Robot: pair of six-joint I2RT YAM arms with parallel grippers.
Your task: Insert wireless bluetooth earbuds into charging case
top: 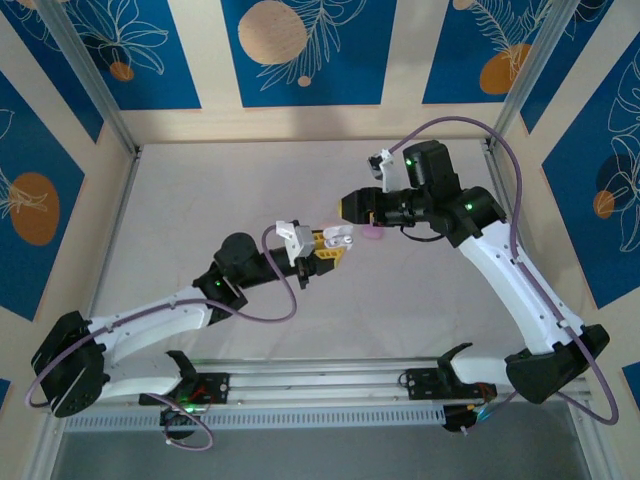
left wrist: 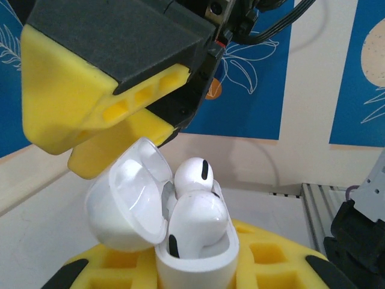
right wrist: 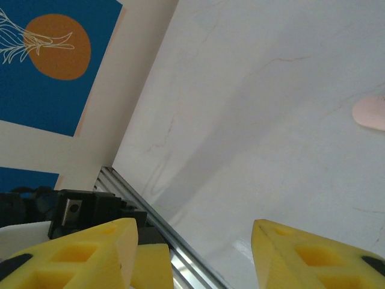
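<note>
– Elbow low on the left arm, forearm stretched toward centre. The left gripper point(top: 333, 252) is clamped on the charging case point(left wrist: 198, 265), lid flipped up.
– Glossy white shell, with two rounded wireless bluetooth earbuds point(left wrist: 195, 226) sitting in it.
– The right arm arches high. The right gripper point(right wrist: 194, 232) has its yellow fingers point(right wrist: 301, 253) parted, holding nothing.
– A smooth pink piece point(right wrist: 370, 112) lies on the pale table point(right wrist: 271, 120) beyond them.

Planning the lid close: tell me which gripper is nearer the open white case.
Left. The left gripper clamps the white case between its fingers; the right gripper hangs open, apart from it.
</note>
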